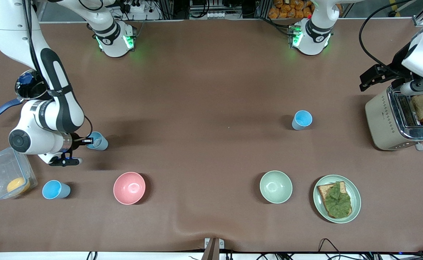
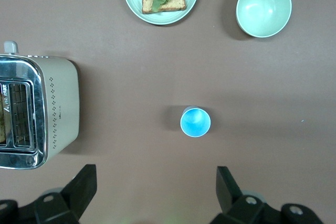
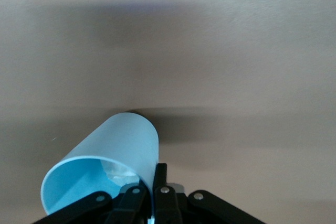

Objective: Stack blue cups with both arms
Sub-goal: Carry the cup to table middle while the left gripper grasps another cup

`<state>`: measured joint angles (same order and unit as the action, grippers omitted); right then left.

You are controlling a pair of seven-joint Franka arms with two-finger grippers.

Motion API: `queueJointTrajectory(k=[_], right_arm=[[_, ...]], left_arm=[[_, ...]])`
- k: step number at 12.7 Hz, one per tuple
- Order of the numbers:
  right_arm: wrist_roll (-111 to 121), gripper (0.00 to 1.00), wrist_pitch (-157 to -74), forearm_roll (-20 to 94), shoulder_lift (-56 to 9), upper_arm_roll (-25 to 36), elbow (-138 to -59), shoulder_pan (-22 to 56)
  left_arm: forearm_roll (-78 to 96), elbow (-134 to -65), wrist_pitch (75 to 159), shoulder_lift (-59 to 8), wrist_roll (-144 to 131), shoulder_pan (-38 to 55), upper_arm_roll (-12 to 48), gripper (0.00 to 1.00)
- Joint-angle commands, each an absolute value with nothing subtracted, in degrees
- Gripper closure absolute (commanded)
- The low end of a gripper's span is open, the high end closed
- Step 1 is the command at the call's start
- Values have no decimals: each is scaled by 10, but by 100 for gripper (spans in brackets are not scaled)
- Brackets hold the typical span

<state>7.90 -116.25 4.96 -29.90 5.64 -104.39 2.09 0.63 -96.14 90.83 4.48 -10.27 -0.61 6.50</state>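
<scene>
The right gripper [image 1: 85, 141] sits at the right arm's end of the table, its fingers pinched on the rim wall of a blue cup [image 1: 98, 141]. In the right wrist view the cup [image 3: 107, 169] has one finger inside and one outside its lip.

Procedure for the step in hand, as judged from here:
1. Confirm that the pinch is firm before lifting; a thin plastic wall gripped at one side will likely tilt.
2. Raise the cup straight up, clear of the table, before any sideways travel.
3. Carry it over a target cup and lower it mouth-up, axis aligned, so that it nests.

Two other cups stand free: one [image 1: 55, 189] nearer the front camera, between the clear food container [image 1: 2, 169] and the pink bowl [image 1: 129, 187]; another [image 1: 301, 120] toward the left arm's end, near the toaster [image 1: 386, 122].

The left gripper [image 2: 156, 182] hangs over this last cup [image 2: 195, 121], fingers spread wide, holding nothing; that arm waits.

The cups are small, light-blue tumblers, slightly tapered, open-topped. The gripped one shows a white patch inside.
</scene>
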Motion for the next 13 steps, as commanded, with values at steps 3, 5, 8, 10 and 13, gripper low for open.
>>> queueJointTrajectory(k=[3, 5, 8, 10, 13], right_arm=[[15, 100, -1032, 103, -268, 50, -981, 84], [-47, 100, -1020, 114, -248, 49, -978, 130], [-153, 100, -1014, 118, -238, 46, -970, 202], [-193, 100, -1014, 154, -238, 47, -957, 235], [-270, 100, -1021, 185, -243, 47, -926, 287]], left_arm=[[18, -959, 918, 34, -99, -12, 64, 0], [18, -966, 931, 29, -100, -12, 63, 0], [18, -983, 953, 15, -100, -12, 63, 0], [18, -1005, 972, 9, -99, -12, 63, 0], [18, -1043, 1010, 4, -99, -11, 64, 0]])
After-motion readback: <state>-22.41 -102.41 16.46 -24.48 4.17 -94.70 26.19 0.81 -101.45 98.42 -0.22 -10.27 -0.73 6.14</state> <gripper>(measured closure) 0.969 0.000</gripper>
